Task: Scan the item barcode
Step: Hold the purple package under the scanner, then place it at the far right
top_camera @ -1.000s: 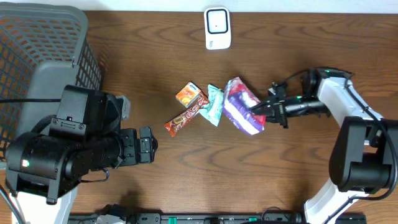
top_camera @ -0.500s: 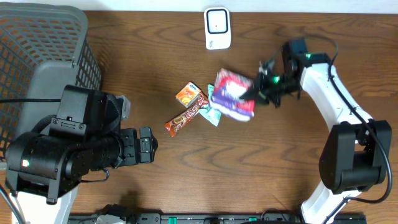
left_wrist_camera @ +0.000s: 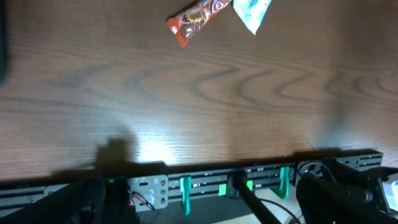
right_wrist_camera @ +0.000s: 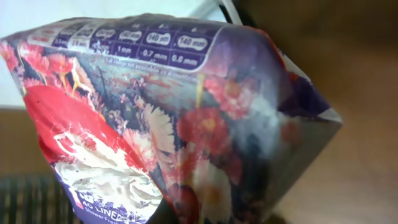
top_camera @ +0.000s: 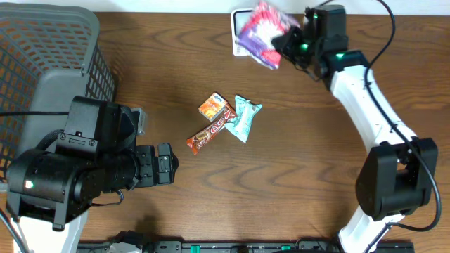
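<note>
The right gripper (top_camera: 285,43), clenched on the floral packet (top_camera: 259,31), has swung it from mid-table to 12 o'clock — over the white scanner (top_camera: 245,50) — so a barcode read looks imminent; the left gripper (top_camera: 169,164) idles agape.

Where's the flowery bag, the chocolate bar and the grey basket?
flowery bag (top_camera: 261,34), overhead view, middle of its front.
chocolate bar (top_camera: 211,131), overhead view, middle of wrapper.
grey basket (top_camera: 39,42), overhead view, mesh wall.

A floral liner pack (right_wrist_camera: 180,124) fills nearly the whole view, with a purple band of small white print at 12 o'clock and red and white flowers toward 8 o'clock. Brown wooden table (right_wrist_camera: 367,81) shows at 3 o'clock.
</note>
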### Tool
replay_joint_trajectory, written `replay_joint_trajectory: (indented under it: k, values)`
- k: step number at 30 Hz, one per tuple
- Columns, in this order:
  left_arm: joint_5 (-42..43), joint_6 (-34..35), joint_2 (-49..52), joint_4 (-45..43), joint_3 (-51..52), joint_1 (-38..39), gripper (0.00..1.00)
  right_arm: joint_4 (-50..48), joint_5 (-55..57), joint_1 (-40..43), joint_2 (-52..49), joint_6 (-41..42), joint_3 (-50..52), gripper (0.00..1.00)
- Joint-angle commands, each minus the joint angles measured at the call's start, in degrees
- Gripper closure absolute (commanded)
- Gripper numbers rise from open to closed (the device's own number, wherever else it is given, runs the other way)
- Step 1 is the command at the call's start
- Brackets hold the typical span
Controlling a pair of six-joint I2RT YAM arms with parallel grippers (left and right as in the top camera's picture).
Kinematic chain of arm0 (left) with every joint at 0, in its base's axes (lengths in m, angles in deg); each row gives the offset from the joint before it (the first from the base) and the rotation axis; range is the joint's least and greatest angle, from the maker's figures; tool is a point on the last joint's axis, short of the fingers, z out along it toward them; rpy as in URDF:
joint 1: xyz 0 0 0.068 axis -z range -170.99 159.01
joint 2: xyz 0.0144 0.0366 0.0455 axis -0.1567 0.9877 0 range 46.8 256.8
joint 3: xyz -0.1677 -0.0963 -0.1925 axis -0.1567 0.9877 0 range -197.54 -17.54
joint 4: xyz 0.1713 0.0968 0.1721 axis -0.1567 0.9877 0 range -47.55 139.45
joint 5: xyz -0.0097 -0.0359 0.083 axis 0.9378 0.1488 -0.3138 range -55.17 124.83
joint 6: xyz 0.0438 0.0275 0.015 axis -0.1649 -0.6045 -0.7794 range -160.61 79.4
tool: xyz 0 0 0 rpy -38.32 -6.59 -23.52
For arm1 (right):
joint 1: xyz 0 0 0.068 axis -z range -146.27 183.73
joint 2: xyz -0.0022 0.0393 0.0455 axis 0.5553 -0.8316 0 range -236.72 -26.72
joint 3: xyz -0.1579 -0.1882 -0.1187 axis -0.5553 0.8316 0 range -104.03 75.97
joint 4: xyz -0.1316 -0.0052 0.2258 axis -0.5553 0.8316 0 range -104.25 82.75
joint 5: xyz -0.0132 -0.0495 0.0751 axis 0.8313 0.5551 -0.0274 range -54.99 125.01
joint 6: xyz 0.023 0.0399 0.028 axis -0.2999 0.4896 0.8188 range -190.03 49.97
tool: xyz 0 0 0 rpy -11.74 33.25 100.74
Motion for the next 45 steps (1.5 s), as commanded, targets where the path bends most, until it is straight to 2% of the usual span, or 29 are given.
replay_joint_trajectory:
  k: [1,5,11,24,28,33,40,45]
  values:
    - [-0.37,-0.13,0.0,1.07,-0.39,-0.22,0.02,-6.05,10.32,-3.56,-1.11,4.09,-0.85,0.99]
    - [-0.39,-0.13,0.0,1.07,-0.39,-0.22,0.02,-12.98,14.49,-5.55,-4.33,10.99,-0.85,0.99]
    - [-0.37,-0.13,0.0,1.07,-0.39,-0.22,0.02,-26.82,14.14,-5.92,-11.43,12.37,-1.36,0.99]
    - [-0.39,-0.13,0.0,1.07,-0.37,-0.22,0.02,-22.51,13.2,-4.39,-14.1,9.09,-5.31,0.99]
    - [-0.37,-0.13,0.0,1.07,-0.39,-0.22,0.02,-16.9,9.55,-0.59,-12.96,4.61,-9.49,0.99]
    - [-0.37,-0.13,0.0,1.09,-0.39,-0.22,0.03,2.47,13.73,6.64,-10.21,-5.29,-15.74,0.99]
    - [-0.37,-0.13,0.0,1.07,-0.39,-0.22,0.02,23.85,17.31,22.27,-7.63,-8.7,-17.31,0.99]
    - [-0.37,-0.13,0.0,1.07,-0.39,-0.22,0.02,30.21,17.51,32.59,-7.65,-10.38,-15.76,0.99]
